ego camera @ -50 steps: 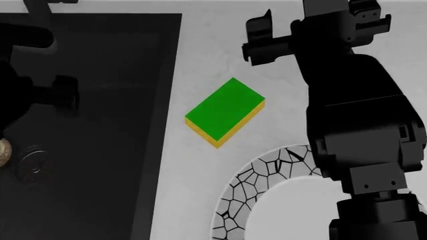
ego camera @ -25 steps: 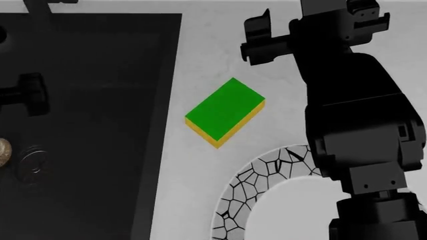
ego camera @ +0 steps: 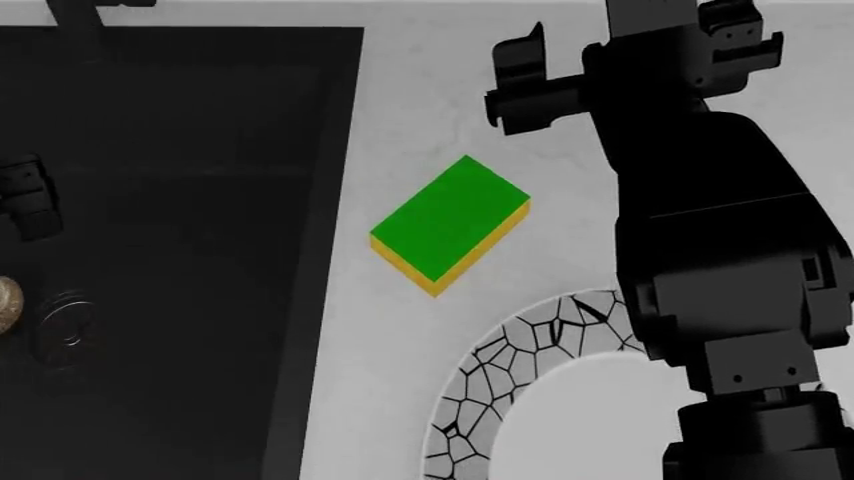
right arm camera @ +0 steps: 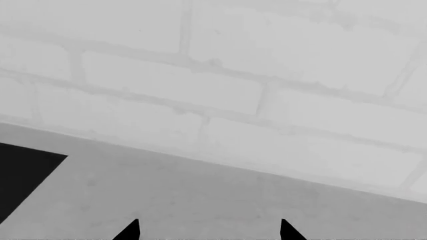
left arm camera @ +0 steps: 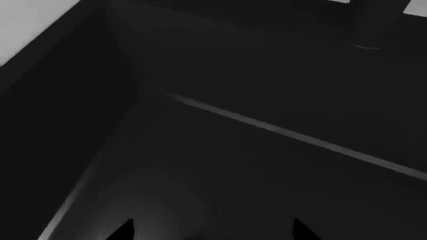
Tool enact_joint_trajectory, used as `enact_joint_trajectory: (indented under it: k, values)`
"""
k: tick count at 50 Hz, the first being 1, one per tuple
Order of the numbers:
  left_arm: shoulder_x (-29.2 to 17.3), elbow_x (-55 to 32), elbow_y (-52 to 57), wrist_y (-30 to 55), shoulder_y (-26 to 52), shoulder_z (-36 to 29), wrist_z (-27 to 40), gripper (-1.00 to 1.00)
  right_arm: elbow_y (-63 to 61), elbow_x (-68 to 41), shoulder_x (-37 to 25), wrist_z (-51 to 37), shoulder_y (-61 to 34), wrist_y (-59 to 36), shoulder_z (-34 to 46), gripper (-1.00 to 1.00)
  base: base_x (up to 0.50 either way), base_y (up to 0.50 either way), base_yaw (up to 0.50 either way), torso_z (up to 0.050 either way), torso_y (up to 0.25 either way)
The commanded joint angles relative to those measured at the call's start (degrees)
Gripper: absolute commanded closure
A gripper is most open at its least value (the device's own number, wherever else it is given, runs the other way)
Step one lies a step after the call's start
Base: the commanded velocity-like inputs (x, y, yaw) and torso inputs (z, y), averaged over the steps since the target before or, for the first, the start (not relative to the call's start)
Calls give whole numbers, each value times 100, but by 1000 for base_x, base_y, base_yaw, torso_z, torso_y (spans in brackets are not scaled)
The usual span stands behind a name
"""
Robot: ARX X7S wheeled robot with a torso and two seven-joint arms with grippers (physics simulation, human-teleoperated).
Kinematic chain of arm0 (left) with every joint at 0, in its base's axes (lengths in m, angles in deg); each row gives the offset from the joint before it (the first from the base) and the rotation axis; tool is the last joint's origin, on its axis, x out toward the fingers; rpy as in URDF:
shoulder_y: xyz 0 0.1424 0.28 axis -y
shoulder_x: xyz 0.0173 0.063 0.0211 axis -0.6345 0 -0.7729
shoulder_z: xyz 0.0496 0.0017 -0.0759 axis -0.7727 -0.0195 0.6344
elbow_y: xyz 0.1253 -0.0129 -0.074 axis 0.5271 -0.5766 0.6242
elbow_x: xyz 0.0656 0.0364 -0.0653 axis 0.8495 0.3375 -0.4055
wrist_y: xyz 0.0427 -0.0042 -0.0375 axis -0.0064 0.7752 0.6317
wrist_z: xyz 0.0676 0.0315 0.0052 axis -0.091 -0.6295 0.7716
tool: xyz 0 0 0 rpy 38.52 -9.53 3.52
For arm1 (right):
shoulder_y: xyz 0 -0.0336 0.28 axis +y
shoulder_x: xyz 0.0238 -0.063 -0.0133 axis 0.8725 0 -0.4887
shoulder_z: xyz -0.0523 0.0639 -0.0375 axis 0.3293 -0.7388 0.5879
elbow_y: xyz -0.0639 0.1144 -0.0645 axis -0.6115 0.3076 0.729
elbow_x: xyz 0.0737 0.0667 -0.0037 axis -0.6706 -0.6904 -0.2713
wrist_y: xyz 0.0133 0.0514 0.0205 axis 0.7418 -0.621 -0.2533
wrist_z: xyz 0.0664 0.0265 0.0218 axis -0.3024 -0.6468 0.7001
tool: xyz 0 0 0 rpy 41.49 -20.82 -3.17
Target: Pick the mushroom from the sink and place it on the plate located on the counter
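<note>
The mushroom (ego camera: 7, 304) lies on the sink (ego camera: 200, 200) floor beside the drain (ego camera: 64, 327), just below the left end effector (ego camera: 27, 198), not touching it. That end effector's tips stand apart, released, grasping nothing. The right end effector (ego camera: 514, 80) hovers over the bench (ego camera: 400, 380), also spread, well apart from the mushroom.

Both claws (left arm camera: 210, 231) (right arm camera: 208, 229) spread, empty

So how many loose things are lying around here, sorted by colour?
Tan: 1, the mushroom in the sink
Green and yellow: 1, the sponge on the counter
White with black lines: 1, the plate
Total: 3
</note>
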Motion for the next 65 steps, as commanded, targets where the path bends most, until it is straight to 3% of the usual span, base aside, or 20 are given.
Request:
enact_joint_trajectory:
  k: [1,5,22,29,35,42,49,65]
  values:
    - [22,-64,-333,62,40,258,189,-100,-33,-29,-18,-9,5,-24,1,-100,0,0,0,0,0]
    - [50,-23,-636,-107,123,268,130,-100,2,-31,-7,-2,-2,6,15,-100,0,0,0,0,0]
    - [81,-467,503,724,-252,1024,1022,-100,-9,-54,-24,-15,21,1,41,-100,0,0,0,0,0]
    - [87,-311,-69,303,-114,893,791,-100,21,-62,-12,-14,8,25,54,-100,0,0,0,0,0]
    - [130,114,-1547,-690,316,495,172,-100,72,-58,-20,-6,-10,52,70,-100,0,0,0,0,0]
    - [169,137,-1624,-764,278,468,156,-100,61,-76,-35,-16,16,55,64,-100,0,0,0,0,0]
    - [216,400,-2643,-1416,511,253,-214,-100,96,-78,-34,-10,-24,61,81,-100,0,0,0,0,0]
    - [160,431,-2522,-1386,267,230,-136,-100,37,-118,-58,-32,28,57,79,-100,0,0,0,0,0]
